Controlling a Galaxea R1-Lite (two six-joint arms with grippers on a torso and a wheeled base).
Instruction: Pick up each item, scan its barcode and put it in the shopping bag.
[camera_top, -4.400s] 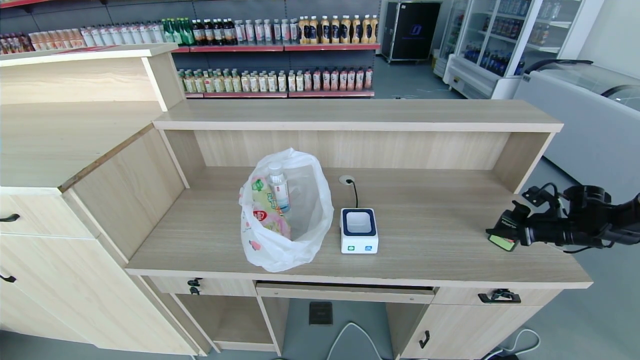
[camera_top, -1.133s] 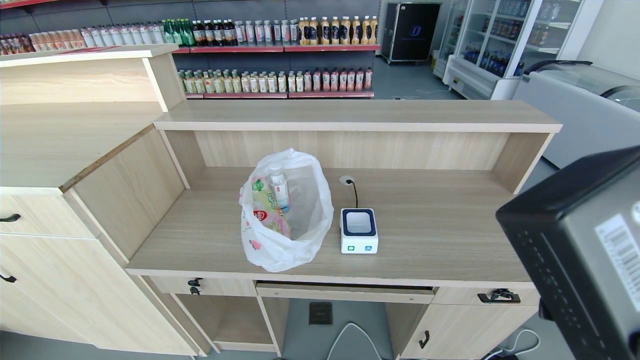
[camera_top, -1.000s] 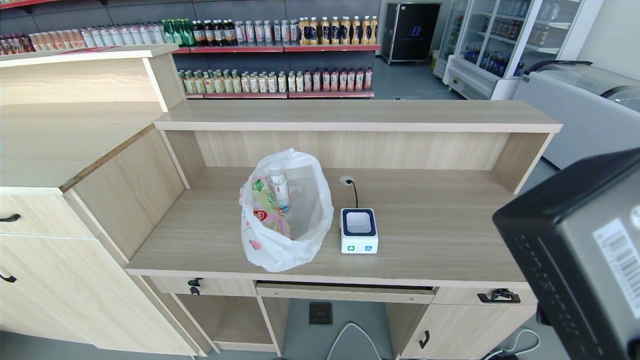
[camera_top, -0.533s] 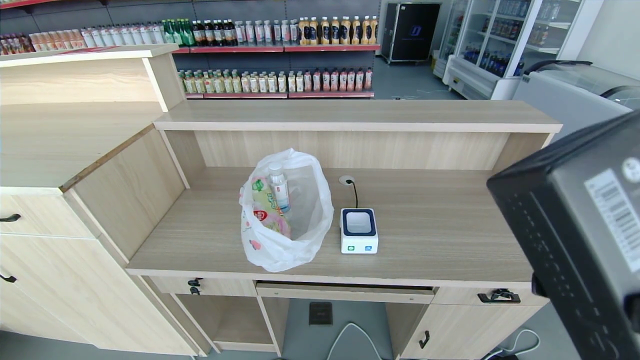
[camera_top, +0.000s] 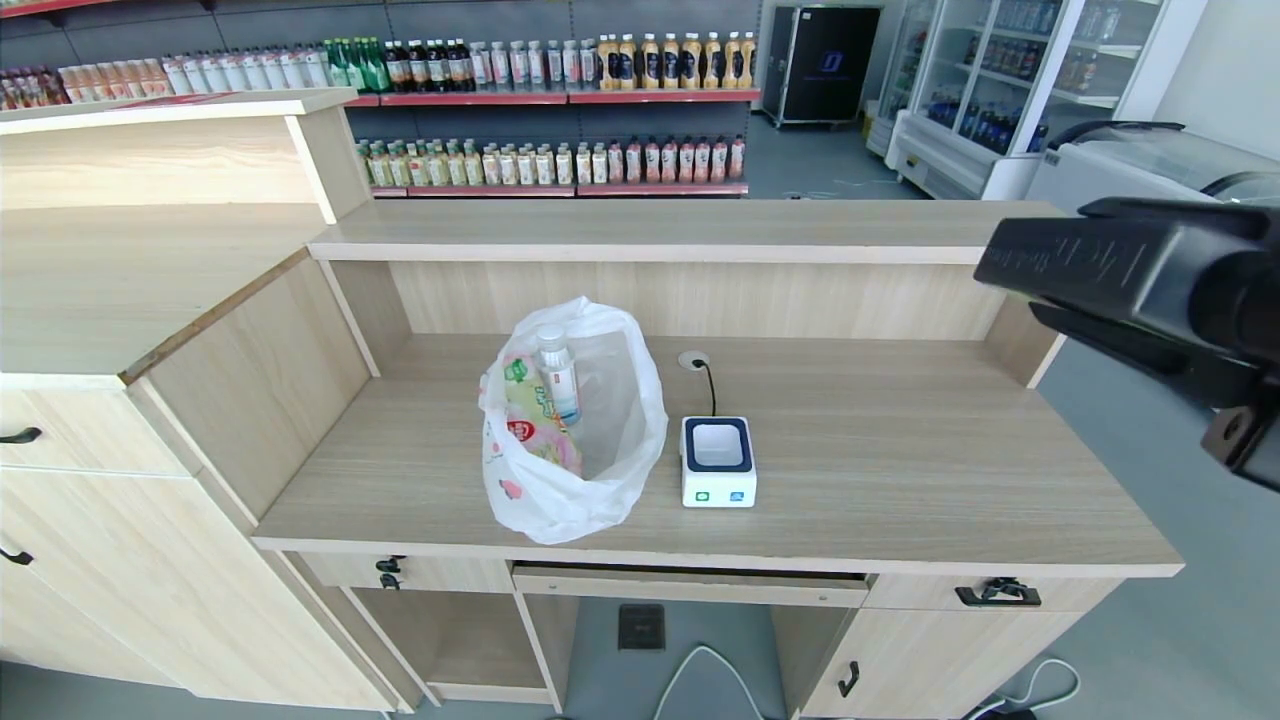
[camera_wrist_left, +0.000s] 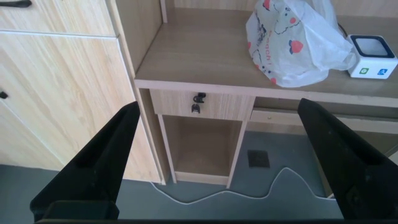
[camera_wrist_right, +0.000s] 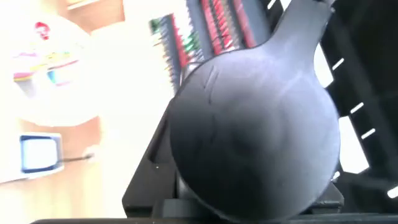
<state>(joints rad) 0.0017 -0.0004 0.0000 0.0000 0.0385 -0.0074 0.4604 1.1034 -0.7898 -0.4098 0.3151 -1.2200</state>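
The shopping bag (camera_top: 570, 440) stood open on the wooden counter (camera_top: 900, 450), a thin white plastic one with small red and green prints. Inside it I could see a clear bottle (camera_top: 557, 375) with a white cap, leaning upright, and against it a colourful packet (camera_top: 535, 420). Just beside the bag, on the robot's right side of it, sat the white scanner (camera_top: 717, 460) with its dark-framed window turned up. Its black cable (camera_top: 711, 390) ran back to a round hole in the worktop.

The left pincer (camera_wrist_left: 219, 106) was held in front of the counter, above the level of the worktop and well apart from the bag. Its two dark fingers (camera_wrist_left: 93, 168) were spread wide and there was nothing between them — it faced the small drawer (camera_wrist_left: 199, 102) under the left end of the counter.

The right arm (camera_top: 1140, 280) was raised high at the right end of the counter, above the worktop. The pincer on it was partly closed and had hold of a dark object.
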